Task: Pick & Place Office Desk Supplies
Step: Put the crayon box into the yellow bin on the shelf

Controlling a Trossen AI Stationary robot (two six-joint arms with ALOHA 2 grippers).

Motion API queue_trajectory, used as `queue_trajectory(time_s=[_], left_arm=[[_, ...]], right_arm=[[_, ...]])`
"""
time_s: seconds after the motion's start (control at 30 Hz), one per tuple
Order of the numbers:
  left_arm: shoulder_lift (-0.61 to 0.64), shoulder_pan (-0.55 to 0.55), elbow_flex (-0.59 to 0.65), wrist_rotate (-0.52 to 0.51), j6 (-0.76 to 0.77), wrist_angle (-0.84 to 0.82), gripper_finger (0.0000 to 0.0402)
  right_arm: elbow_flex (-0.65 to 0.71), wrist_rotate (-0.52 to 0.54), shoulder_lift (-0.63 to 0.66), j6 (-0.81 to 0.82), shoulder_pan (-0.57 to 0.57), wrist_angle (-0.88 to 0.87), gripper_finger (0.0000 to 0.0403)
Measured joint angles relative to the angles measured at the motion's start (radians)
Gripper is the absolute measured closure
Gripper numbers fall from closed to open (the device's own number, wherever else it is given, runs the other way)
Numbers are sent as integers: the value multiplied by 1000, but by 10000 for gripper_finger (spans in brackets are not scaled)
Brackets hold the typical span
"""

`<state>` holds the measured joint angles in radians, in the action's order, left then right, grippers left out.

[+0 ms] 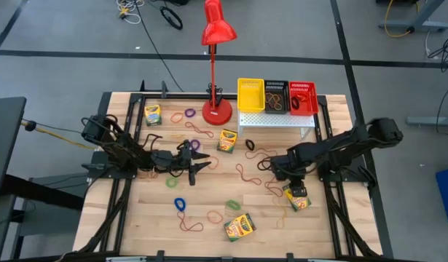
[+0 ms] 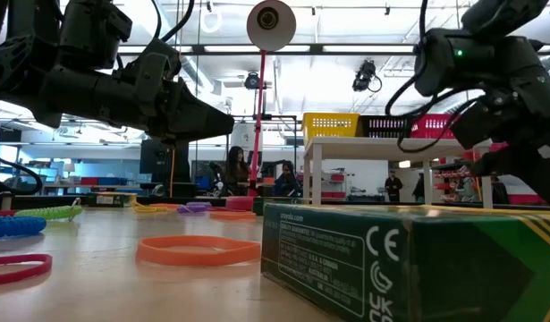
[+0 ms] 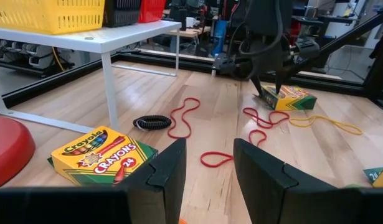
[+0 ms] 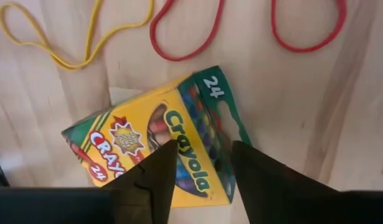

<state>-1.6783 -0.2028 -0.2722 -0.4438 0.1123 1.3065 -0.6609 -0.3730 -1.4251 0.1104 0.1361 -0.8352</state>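
Several yellow-and-green crayon boxes lie flat on the wooden table: one (image 1: 152, 114) at the far left, one (image 1: 227, 140) by the lamp, one (image 1: 240, 227) near the front. My right gripper (image 1: 296, 189) points down, open, over a further box (image 1: 299, 201) (image 4: 147, 143) at the right. My left gripper (image 1: 197, 163) (image 3: 210, 171) hovers open near the table's middle, level, aimed to the right, with a crayon box (image 3: 101, 155) and a red rubber band (image 3: 216, 158) just ahead. Coloured rubber bands (image 1: 247, 176) are scattered around. My right gripper stands over the crayon box's printed top face (image 4: 191, 155), coming from above and pointing down, fingers (image 4: 154, 174) spread. The box lies flat on the table. Whether the fingertips touch it, I cannot tell.
A white perforated stand (image 1: 274, 120) at the far edge carries a yellow basket (image 1: 250, 95), a black one (image 1: 276, 97) and a red one (image 1: 303, 97). The red lamp's base (image 1: 217, 111) stands left of it. A black coiled band (image 3: 152, 122) lies near the stand's leg.
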Motion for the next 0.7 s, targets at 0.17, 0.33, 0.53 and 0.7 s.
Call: queue_trajectory(time_s=[0.17, 0.33, 0.53, 0.7], left_arm=[[0, 0, 0, 0, 3, -5, 261], [0, 0, 0, 0, 3, -4, 261], [0, 0, 0, 0, 4, -4, 261], [0, 0, 0, 0, 4, -4, 261]], right_arm=[[-3, -31, -27, -14, 0, 2, 274], [-2, -28, -13, -17, 0, 3, 338], [-11, 36, 37, -7, 7, 7, 395], [-54, 97, 88, 28, 38, -39, 399]])
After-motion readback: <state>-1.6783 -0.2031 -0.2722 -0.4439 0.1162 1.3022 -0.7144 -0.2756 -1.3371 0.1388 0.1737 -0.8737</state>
